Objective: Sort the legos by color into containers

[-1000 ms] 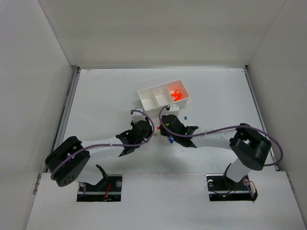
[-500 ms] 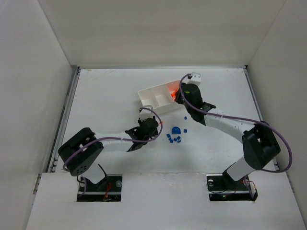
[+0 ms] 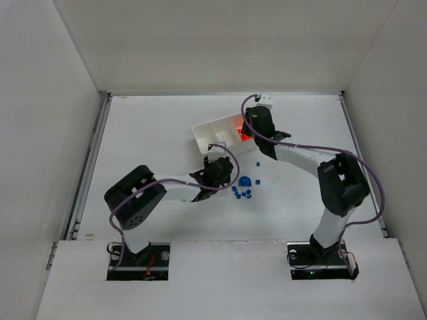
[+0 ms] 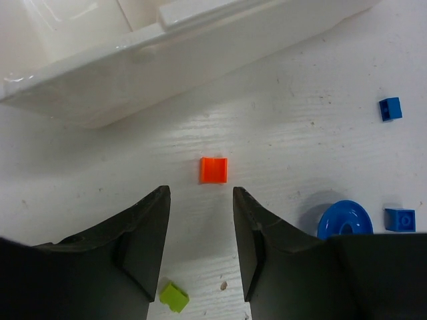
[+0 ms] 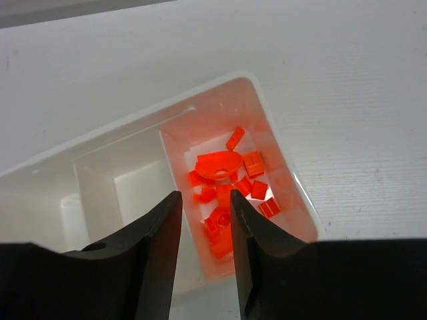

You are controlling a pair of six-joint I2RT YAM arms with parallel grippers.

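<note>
- White tray [image 3: 212, 133] lies mid-table in the top view. It has three compartments, and the orange bricks [image 3: 245, 131] sit in its right-end one.
- Right gripper [image 3: 250, 127] hangs over that orange compartment.
- Left gripper [image 3: 223, 168] is just off the tray's near wall, low over the table [image 3: 147, 133].
- Blue bricks [image 3: 241, 193] and a blue round piece [image 3: 245, 181] lie loose on the table near the tray's near side, to the right of the left gripper.
- Left wrist view: jaws apart, nothing held. A lone orange brick [image 4: 213, 169] lies flat on the table between the fingertips and the tray wall, touching neither.
- A yellow-green brick [image 4: 174, 297] lies farther from the tray, in the gap between the fingers. The blue round piece is just right of the right finger.
- Right wrist view: jaws released, nothing between them. Below is the tray's end compartment with the orange pile, including a larger rounded orange piece [image 5: 219, 163].
</note>
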